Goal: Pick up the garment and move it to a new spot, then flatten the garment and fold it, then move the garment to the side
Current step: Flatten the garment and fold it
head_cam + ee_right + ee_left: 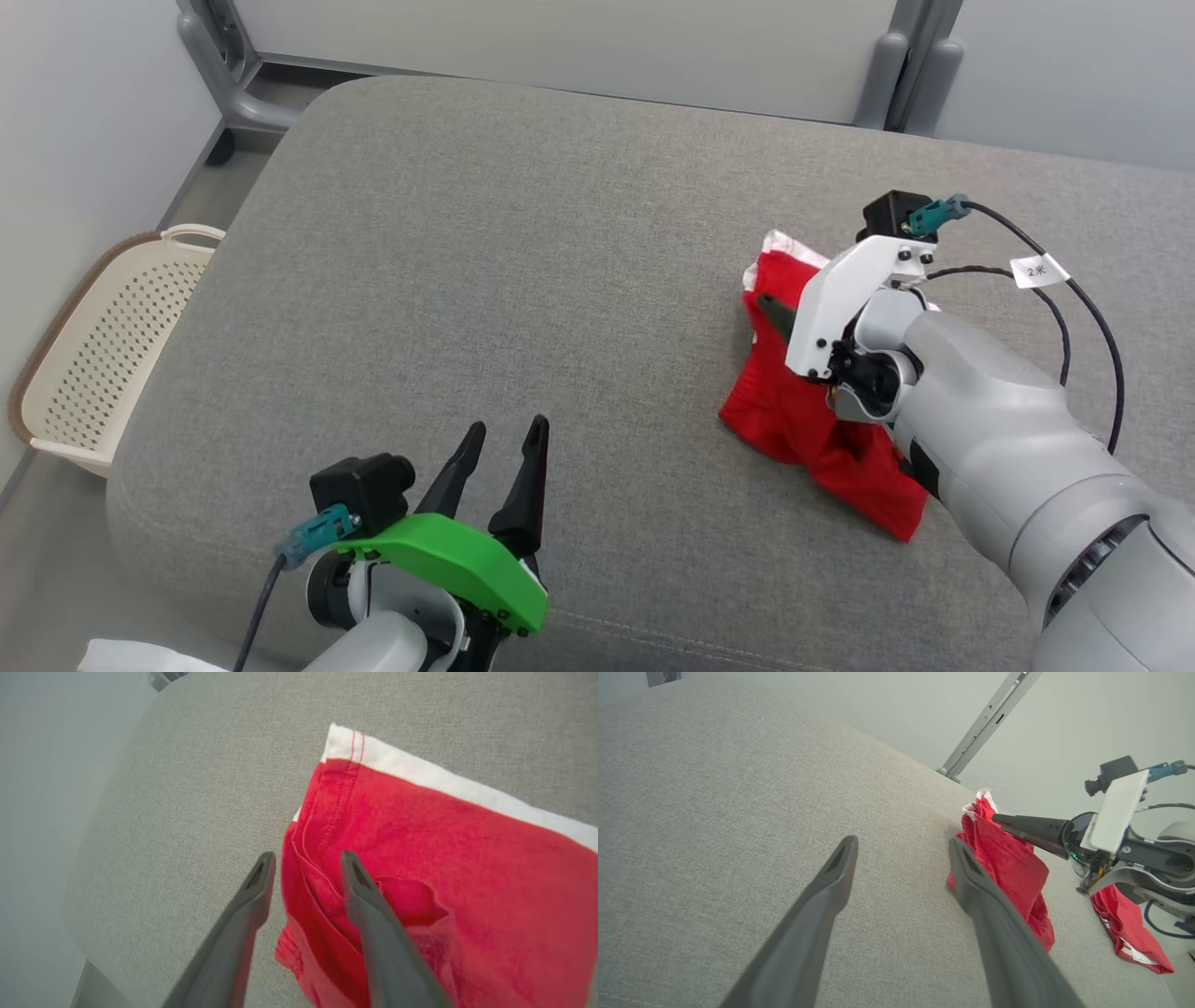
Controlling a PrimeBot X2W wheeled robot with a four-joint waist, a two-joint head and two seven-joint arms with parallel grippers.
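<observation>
- Closest to me, the left gripper (507, 426) hovers over the front of the cushion (485, 243), low and left in my head view. Its jaws are spread wide with nothing between them. The left wrist view shows bare grey fabric through the gap.
- It wears a green cover (439, 555) and sits well apart from the garment.
- The garment (794, 415), red cloth with a white band, lies rumpled on the right part of the cushion. Its white-edged end points away from me.
- The right arm (990, 420) reaches in from the lower right and lies across the right part of the garment, hiding some of the cloth.
- The right gripper (307, 856) is down at the garment's left edge. Its jaws are partly open and clamp nothing. In the right wrist view one finger lies over the red cloth and the other over bare cushion just beside it. The cloth's seamed edge runs up through the gap.
- In the left wrist view a fold of red cloth stands up off the cushion right at that gripper's fingertip (1004, 820). I cannot tell whether the tip touches it.
- A white tag (1039, 270) dangles beside the right wrist.
- Off the cushion's left side, a cream perforated basket (112, 364) stands on the floor (47, 579).
- Farthest back are grey frame feet (233, 93) and pale wall panels (560, 37).
</observation>
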